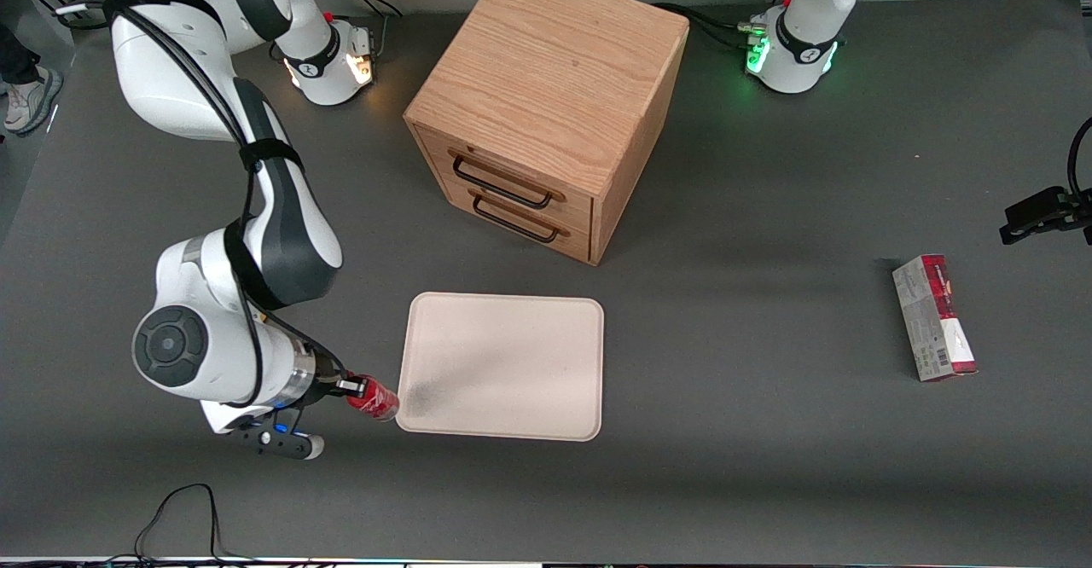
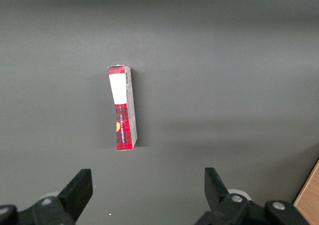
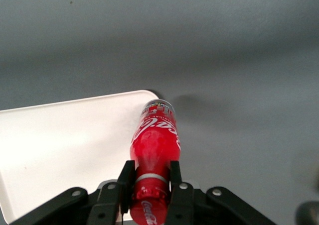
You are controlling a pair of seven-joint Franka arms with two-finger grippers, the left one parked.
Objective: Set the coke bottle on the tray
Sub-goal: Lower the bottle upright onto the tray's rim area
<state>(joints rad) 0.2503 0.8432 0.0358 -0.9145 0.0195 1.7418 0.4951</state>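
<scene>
Bottle: I see the coke bottle (image 3: 154,155) held near its cap, hanging upright, its clear base over the tray's corner nearest the working arm and the camera.
Gripper: my gripper (image 3: 150,185) has both fingers pressed against the bottle's neck, just off that corner.
Tray: the cream tray (image 1: 503,363) lies flat on the grey table (image 1: 751,431), in front of the drawers.
Drawers: a wooden drawer box (image 1: 546,107) stands mid-table.
Carton: a red-and-grey carton (image 1: 934,316) lies toward the parked arm's end.
</scene>
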